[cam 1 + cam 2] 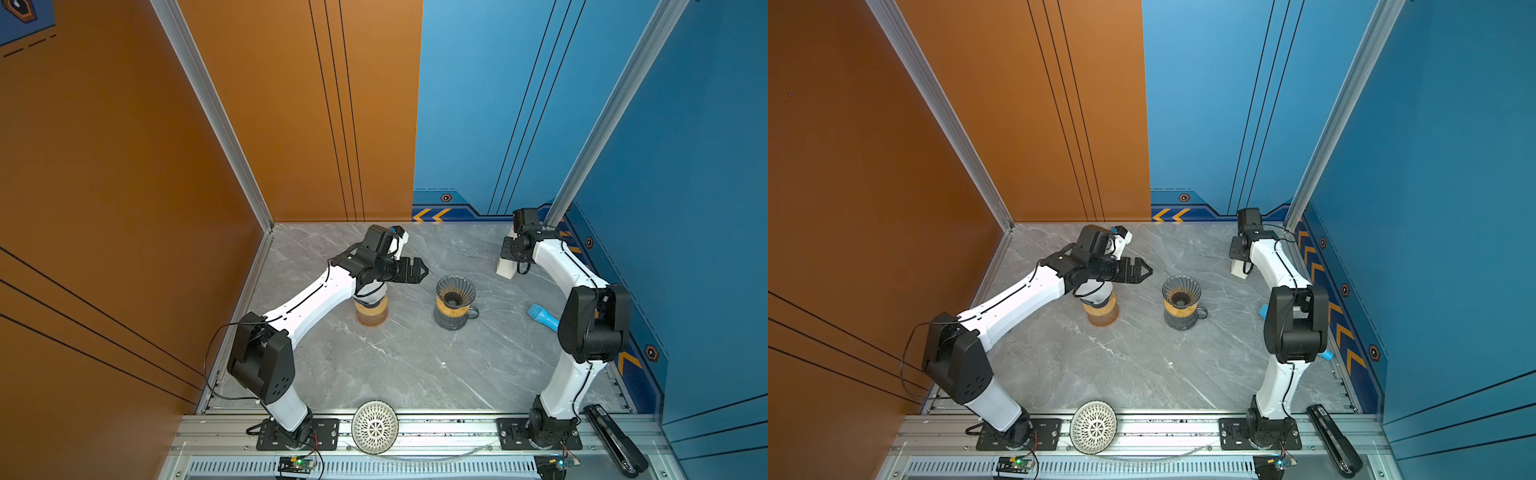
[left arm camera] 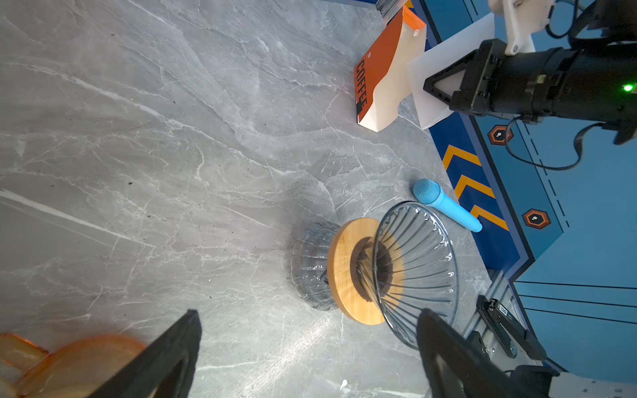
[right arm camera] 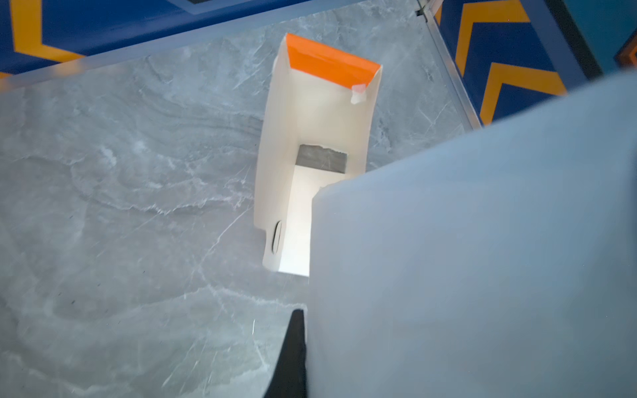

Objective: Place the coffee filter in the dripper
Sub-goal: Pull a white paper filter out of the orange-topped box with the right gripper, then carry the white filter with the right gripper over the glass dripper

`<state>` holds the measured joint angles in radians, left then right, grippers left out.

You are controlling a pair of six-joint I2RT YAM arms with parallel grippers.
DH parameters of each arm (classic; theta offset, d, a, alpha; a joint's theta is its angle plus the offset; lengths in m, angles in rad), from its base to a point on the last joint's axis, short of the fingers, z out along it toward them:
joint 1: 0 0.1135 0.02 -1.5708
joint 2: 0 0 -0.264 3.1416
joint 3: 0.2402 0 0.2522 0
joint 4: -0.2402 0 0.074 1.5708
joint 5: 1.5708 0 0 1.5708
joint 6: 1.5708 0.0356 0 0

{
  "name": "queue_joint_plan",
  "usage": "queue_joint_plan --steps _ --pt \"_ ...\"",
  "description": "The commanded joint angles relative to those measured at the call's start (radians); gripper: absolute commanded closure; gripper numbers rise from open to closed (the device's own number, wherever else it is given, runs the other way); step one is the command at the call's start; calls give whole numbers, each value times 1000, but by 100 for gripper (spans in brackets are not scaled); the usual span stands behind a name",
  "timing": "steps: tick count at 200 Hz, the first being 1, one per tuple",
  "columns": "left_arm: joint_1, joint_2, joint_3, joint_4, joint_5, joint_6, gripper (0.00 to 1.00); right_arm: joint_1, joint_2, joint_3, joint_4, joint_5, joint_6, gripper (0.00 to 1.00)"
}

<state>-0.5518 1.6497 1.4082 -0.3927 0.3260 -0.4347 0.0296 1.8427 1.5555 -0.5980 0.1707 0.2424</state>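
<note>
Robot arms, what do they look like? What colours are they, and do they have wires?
The left arm and right arm have smooth white shells with chunky black joints. Thin black cables loop along them. The left gripper and right gripper are black, with pointy triangle-shaped fingers that have cut-out holes. A tiny green light glows by the right wrist.

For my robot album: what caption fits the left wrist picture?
Right gripper pinches a coffee filter by the orange box; the dripper sits empty.

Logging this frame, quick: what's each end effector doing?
Left end effector: open, empty.
Right end effector: closed on the coffee filter.
</note>
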Motion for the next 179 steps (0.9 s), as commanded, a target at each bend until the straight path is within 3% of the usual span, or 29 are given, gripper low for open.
queue_joint_plan --steps 1,65,124,179 --pt "-7 2 25 -18 26 8 2 25 -125 -27 -113 -77 -42 100" --pt "-7 3 59 -18 49 22 2 72 -310 39 -373 -296 -93 100" --pt "-12 -21 61 -17 69 32 2 179 -385 127 -577 -387 -132 100" --pt "-29 -75 30 -18 53 41 2 309 -359 205 -761 -320 -142 100"
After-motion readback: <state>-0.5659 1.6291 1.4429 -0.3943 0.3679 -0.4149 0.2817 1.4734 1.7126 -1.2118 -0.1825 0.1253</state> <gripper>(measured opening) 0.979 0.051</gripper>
